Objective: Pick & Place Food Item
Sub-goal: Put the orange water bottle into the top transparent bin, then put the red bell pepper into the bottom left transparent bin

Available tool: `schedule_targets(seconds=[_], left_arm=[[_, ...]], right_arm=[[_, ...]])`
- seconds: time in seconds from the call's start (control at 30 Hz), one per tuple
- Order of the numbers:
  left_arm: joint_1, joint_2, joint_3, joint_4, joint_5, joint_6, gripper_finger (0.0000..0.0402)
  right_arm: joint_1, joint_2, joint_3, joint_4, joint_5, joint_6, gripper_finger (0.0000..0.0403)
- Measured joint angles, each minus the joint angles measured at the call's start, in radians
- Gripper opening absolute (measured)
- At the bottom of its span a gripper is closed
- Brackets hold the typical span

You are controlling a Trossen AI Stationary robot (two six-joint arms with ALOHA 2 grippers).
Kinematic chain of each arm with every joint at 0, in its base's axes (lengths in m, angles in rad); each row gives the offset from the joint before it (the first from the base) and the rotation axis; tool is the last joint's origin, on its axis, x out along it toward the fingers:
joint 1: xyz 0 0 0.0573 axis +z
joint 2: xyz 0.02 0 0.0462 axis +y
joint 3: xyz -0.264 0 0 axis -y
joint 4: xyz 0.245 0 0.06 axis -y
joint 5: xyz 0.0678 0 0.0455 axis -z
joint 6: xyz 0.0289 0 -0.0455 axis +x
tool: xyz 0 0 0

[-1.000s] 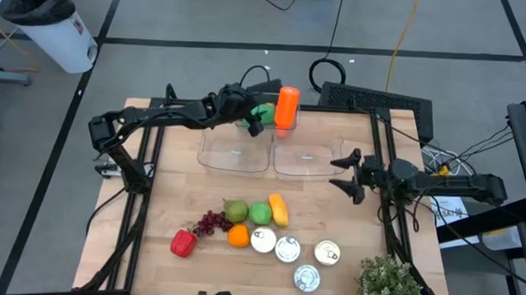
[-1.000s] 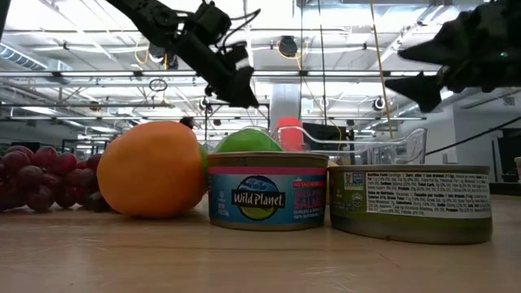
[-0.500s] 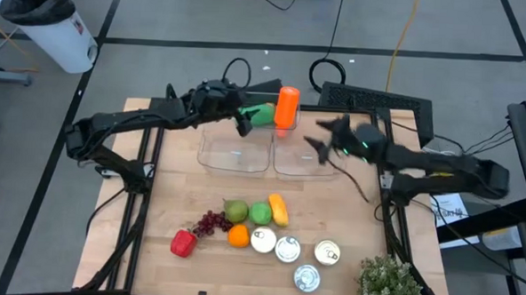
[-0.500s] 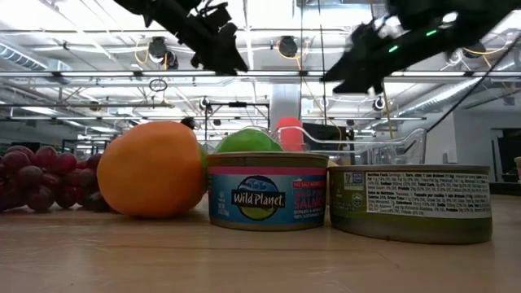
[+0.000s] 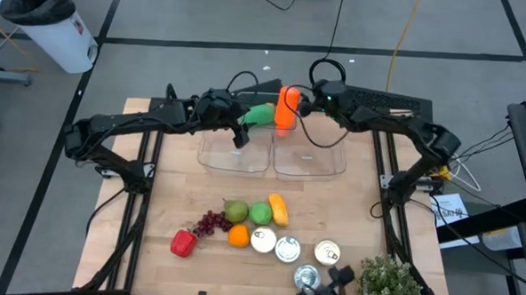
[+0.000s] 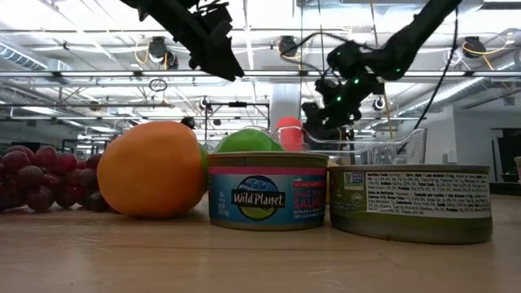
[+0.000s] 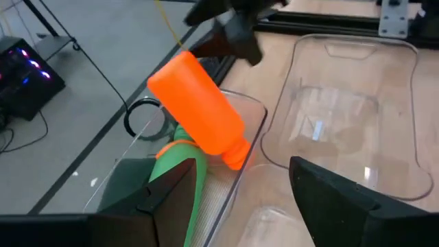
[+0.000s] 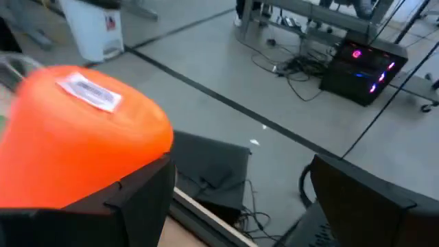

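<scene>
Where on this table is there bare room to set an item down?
Free: the wood strip between the clear bins and the fruit row, and the table's left side. Both bins look empty. Crowded: the front, where fruit meets the cans, and the bins' back rim, around the orange bottle.

Table: a pale wooden top [image 5: 163, 192] on a dark frame, standing on grey floor.
Far edge: two clear plastic containers side by side, the left container [image 5: 233, 152] and the right container [image 5: 309, 158], touching each other.
Near middle: a pear [image 5: 234, 209], a green apple [image 5: 260, 213] and a yellow fruit [image 5: 279, 209] in a row.
In front of that row: purple grapes [image 5: 210, 223], an orange [image 5: 238, 236], and a red pepper [image 5: 183, 243] farthest left.
Near right: four tins, tin one [image 5: 262, 240], tin two [image 5: 287, 249], tin three [image 5: 327, 253], tin four [image 5: 306, 277].
Near right corner: a leafy green plant [image 5: 389, 285].
</scene>
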Motion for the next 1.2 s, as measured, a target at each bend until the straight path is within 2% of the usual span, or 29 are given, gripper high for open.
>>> schedule_targets(seconds=[0.1, 0.27, 0.43, 0.53, 0.63, 0.73, 0.8, 0.87, 1.0, 1.2], left_arm=[[0.0, -0.001, 0.0, 0.004, 0.0, 0.03, 0.0244], [0.004, 0.0, 0.0, 0.005, -0.001, 0.036, 0.0243], [0.007, 0.0, 0.0, 0.004, -0.023, 0.039, 0.0243], [0.009, 0.0, 0.0, 0.0, -0.034, 0.038, 0.0244], [0.009, 0.0, 0.0, -0.012, -0.034, 0.038, 0.0244], [0.009, 0.0, 0.0, -0.047, -0.025, 0.037, 0.0244], [0.013, 0.0, 0.0, -0.069, -0.009, 0.042, 0.0244], [0.023, 0.002, 0.0, -0.066, -0.034, 0.051, 0.0244], [0.061, 0.067, 0.0, 0.005, -0.158, 0.069, 0.0244], [0.107, 0.231, -0.002, 0.136, -0.09, 0.078, 0.0243]], right_arm=[[0.009, 0.06, 0.04, 0.047, -0.073, -0.031, 0.032], [0.054, 0.137, 0.104, 0.115, -0.364, -0.089, 0.032], [0.123, 0.156, 0.134, 0.074, -0.499, -0.2, 0.032], [0.165, 0.15, 0.132, 0.023, -0.496, -0.255, 0.032], [0.207, 0.1, 0.131, -0.026, -0.429, -0.265, 0.032], [0.245, 0.006, 0.132, -0.134, -0.375, -0.265, 0.032], [0.271, -0.066, 0.132, -0.216, -0.368, -0.263, 0.032], [0.295, -0.144, 0.132, -0.288, -0.371, -0.247, 0.032], [0.342, -0.282, 0.093, -0.338, -0.372, -0.206, 0.032], [0.409, -0.436, -0.016, -0.313, -0.36, -0.182, 0.032]])
